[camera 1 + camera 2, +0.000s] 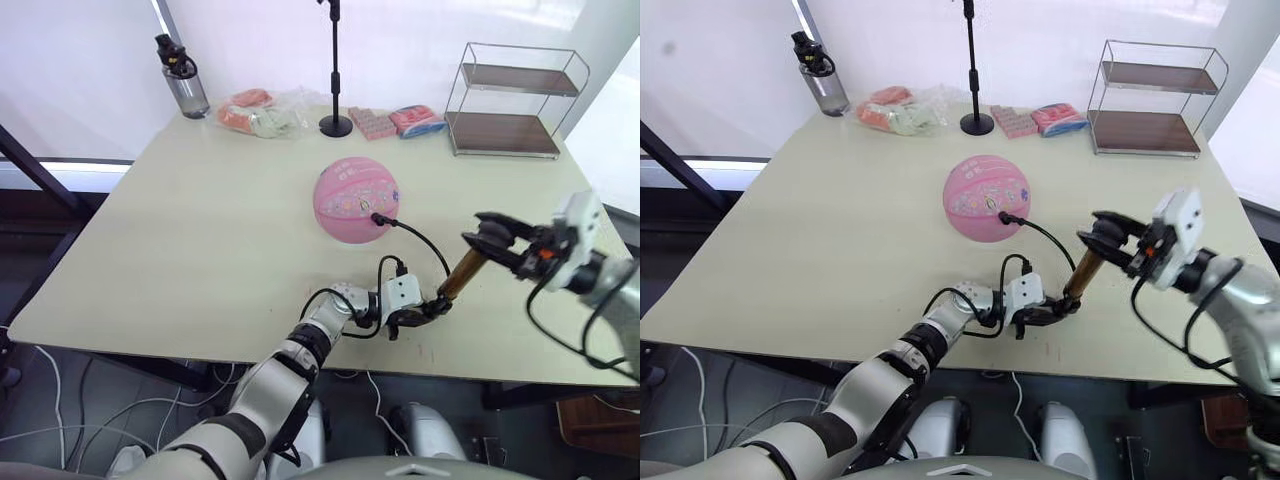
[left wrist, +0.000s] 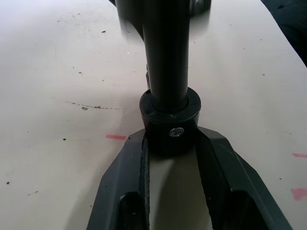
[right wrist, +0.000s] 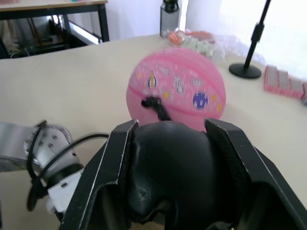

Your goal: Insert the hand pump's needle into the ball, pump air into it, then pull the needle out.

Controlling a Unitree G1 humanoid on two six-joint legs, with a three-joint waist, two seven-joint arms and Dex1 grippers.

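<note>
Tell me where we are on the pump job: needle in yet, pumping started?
Done: the needle sits in the ball, which looks round, the hose running back to the hand pump. In hand: the left gripper clamps the pump's base on the table; the right gripper grips the T-handle, shaft mostly pushed in. Left: finish pumping, then pull the needle out.

1. The ball [image 1: 356, 199] is pink, with small cartoon prints in blue, white and yellow and darker pink seam lines.
2. The hand pump [image 1: 460, 276] has a gold-brass tube with black ends; its hose [image 1: 420, 237] is black.
3. The left hand [image 1: 408, 318] and the right hand [image 1: 487, 240] have black fingers; each wrist carries a white block.
4. The bench [image 1: 200, 230] is pale beige, with small pink marks near its front edge.
5. The bottle [image 1: 184, 85] is smoky grey with a black cap.
6. The microphone stand [image 1: 335, 70] is black.
7. The rack [image 1: 510, 98] has a silver wire frame and dark brown shelves.
8. The packets [image 1: 398, 121] are pink, one with blue edges.
</note>
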